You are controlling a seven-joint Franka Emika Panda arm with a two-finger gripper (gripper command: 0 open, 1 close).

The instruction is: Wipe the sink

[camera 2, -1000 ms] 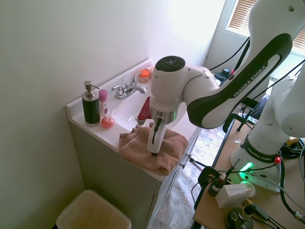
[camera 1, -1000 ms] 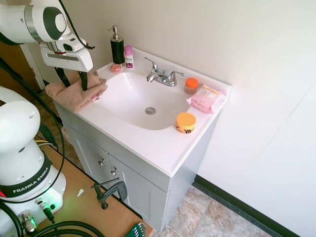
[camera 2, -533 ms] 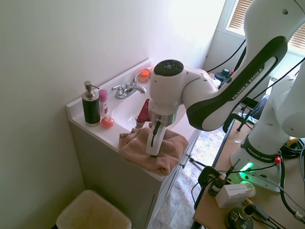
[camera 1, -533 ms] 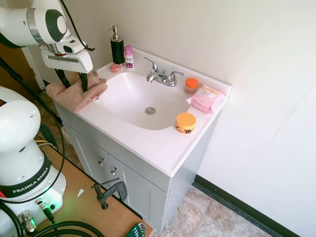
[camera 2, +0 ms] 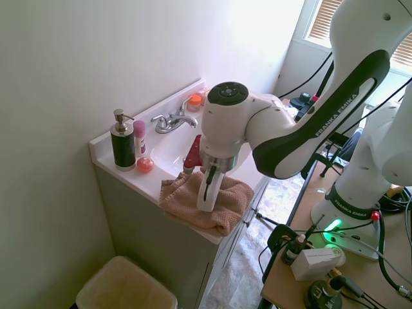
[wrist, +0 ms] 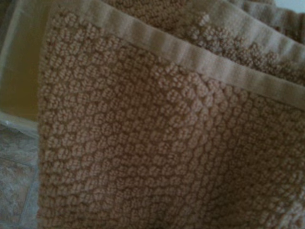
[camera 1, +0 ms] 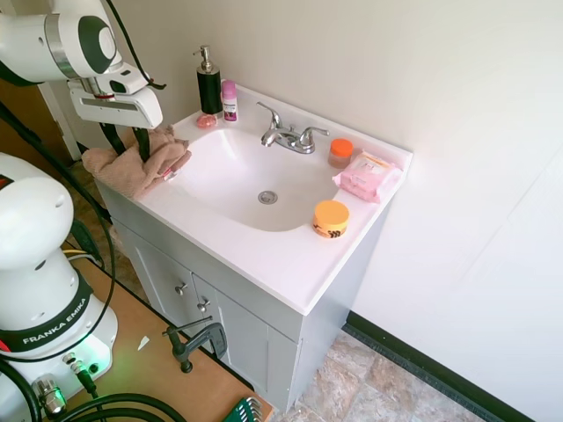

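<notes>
Step in hand, as judged: the wiping cloth is being picked up; no wiping of the basin is seen yet.

The glossy white oval sink (camera 1: pixel 251 180) is set in the white vanity countertop (camera 1: pixel 281 264). Its small round metal drain (camera 1: pixel 267 197) and the chrome two-handle faucet (camera 1: pixel 288 136) behind it are uncovered.

The pinkish-tan knobbly terry towel (camera 1: pixel 136 167) is bunched on the countertop edge just beside the sink, on the side away from the flat pink wipes pack (camera 1: pixel 368 174), and partly overhangs the cabinet front. The wrist view is filled by its weave and hemmed border (wrist: pixel 190 52).

The gripper (camera 2: pixel 206 199) is planted on the towel. In the first exterior view the dark fingers (camera 1: pixel 141 145) are seen apart, with towel humped between them, so they are read as spread around a fold, not yet clamped. Whether the tips touch the countertop cannot be told.

To do it well:
- A thick fold should be pinched, not only the hem, so the cloth is not shed mid-stroke.
- The closure should be confirmed before lifting, as the overhanging part could drag the towel floorward.
- The towel should be carried into the sink with a pad hanging below the fingertips, so cloth, not metal, meets the porcelain.
- The black soap pump bottle (camera 1: pixel 208 83), the small pink bottle (camera 1: pixel 230 100) and the orange-lidded round jar (camera 1: pixel 331 218) near the sink rim should be given clearance.
</notes>
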